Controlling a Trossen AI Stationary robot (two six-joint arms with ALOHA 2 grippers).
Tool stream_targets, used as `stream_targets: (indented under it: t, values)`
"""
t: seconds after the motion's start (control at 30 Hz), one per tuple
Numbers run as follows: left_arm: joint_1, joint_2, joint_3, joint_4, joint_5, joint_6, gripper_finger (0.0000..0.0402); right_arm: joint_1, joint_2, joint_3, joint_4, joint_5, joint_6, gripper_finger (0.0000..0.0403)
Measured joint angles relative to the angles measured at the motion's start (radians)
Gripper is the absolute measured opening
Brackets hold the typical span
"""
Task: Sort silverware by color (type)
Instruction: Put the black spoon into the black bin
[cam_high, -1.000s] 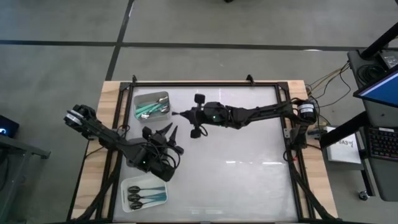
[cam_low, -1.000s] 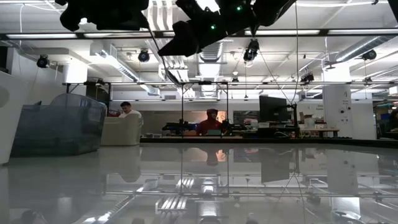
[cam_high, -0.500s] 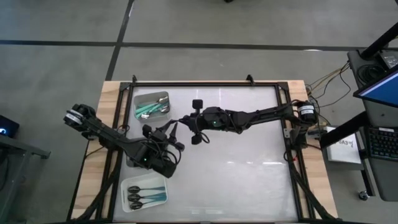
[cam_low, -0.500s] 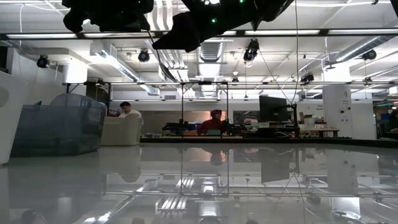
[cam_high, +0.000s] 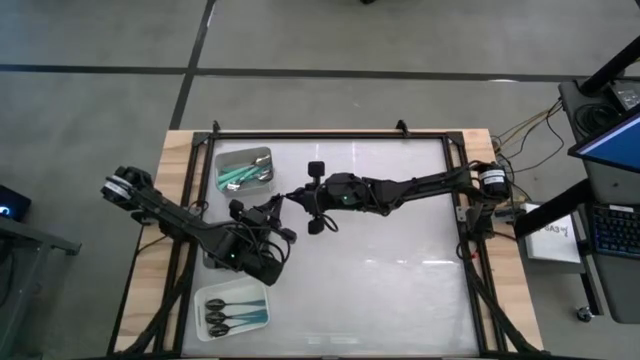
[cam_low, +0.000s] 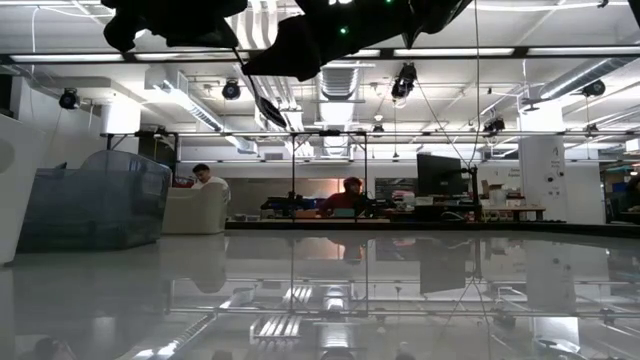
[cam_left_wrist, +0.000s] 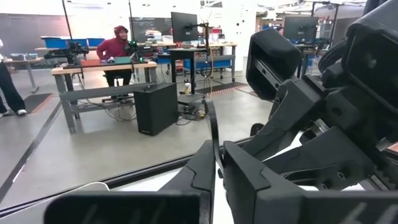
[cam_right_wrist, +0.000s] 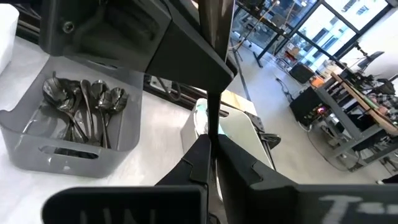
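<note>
From above, I have the left hand (cam_high: 277, 207) and right hand (cam_high: 292, 192) meeting mid-desk beside the tray of teal spoons (cam_high: 243, 170) — a handover, I judge. Both wrist views show each hand clenched on one black-handled spoon (cam_right_wrist: 210, 81), with a grey tray of spoons (cam_right_wrist: 81, 109) below in the right view.

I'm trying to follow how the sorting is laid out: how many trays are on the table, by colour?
White trays: 2, the upper white tray and the lower white tray
Grey trays: 1, the grey tray, mostly hidden under the left arm from above
Total: 3
</note>
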Motion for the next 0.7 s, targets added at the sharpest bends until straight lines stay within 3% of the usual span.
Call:
stream_targets:
  t: [0.2, 0.5, 0.6, 0.7]
  values:
    - [0.0, -0.004, 0.0, -0.001, 0.018, 0.012, 0.0002, 0.002, 0.0, 0.001, -0.024, 0.003, 0.035, 0.0015]
    - [0.013, -0.099, -0.001, -0.042, 0.008, 0.165, 0.0, -0.002, -0.037, 0.001, -0.211, 0.102, 0.04, 0.0073]
    - [0.029, -0.148, -0.001, -0.045, 0.128, 0.282, 0.0, -0.002, -0.057, 0.002, -0.276, 0.179, 0.041, 0.0095]
    - [0.05, -0.202, -0.001, -0.045, 0.311, 0.41, 0.0, -0.003, -0.082, 0.002, -0.355, 0.301, 0.041, 0.0108]
